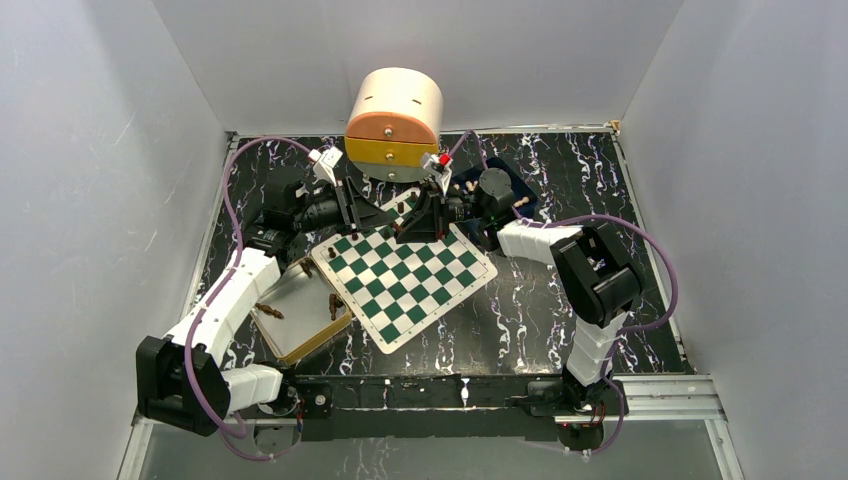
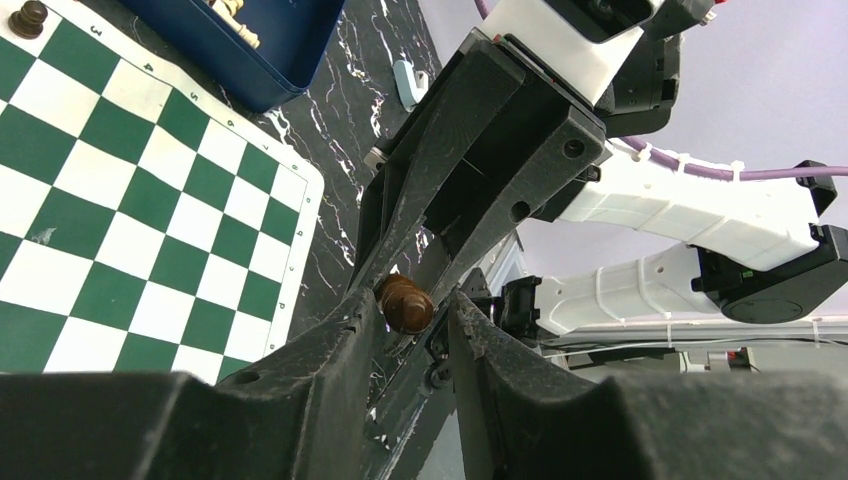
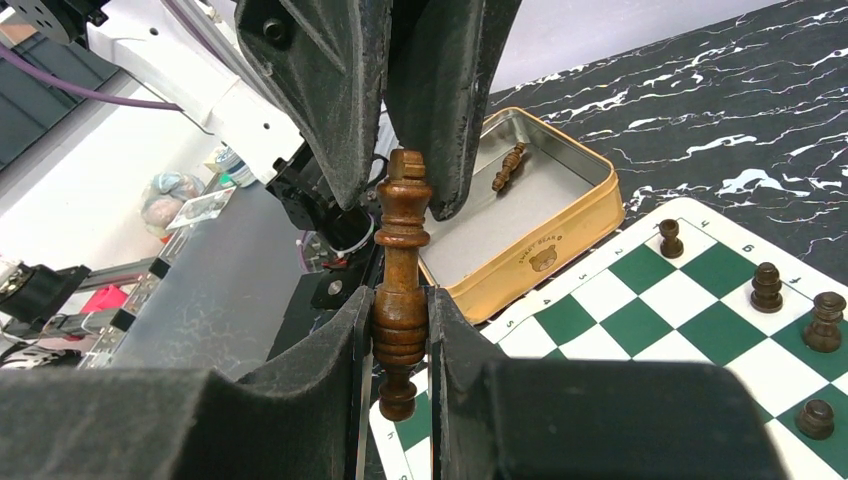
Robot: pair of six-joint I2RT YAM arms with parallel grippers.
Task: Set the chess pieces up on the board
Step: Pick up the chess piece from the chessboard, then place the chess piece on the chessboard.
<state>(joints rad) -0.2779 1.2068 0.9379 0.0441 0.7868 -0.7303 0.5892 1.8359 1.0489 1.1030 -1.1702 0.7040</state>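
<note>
The dark chess piece [image 3: 403, 230] is held upright in the air over the far edge of the board [image 1: 405, 275], where my two arms meet. It is a tall turned one, dark brown and glossy, with a ringed stem, a wide collar and a small knob on top. The right gripper [image 3: 398, 295] is clamped on its lower rings, and the foot pokes out below the fingers. The left gripper [image 3: 400, 200] comes in from the side with a finger close on each side of the head. In the left wrist view the head [image 2: 403, 303] lies against one finger [image 2: 345, 335], with a sliver of gap to the other, so I cannot tell whether that hand is gripping.

Room is tight here, since the two sets of fingers sit one above the other along the piece. Below and just beyond it I see the board's white-bordered corner. Right beside that corner is the tan-rimmed tin [image 3: 560, 240], with another dark piece [image 3: 510, 165] lying flat inside. Several more dark pieces [image 3: 767, 287] stand along one edge of the board. The squares between them and my grip are bare.

The blue box [image 2: 270, 60] holding pale pieces [image 2: 235, 15] sits just off another board edge on the black marbled table [image 1: 520, 320]. A round beige container [image 1: 395, 120] stands at the far wall, close behind both wrists.
</note>
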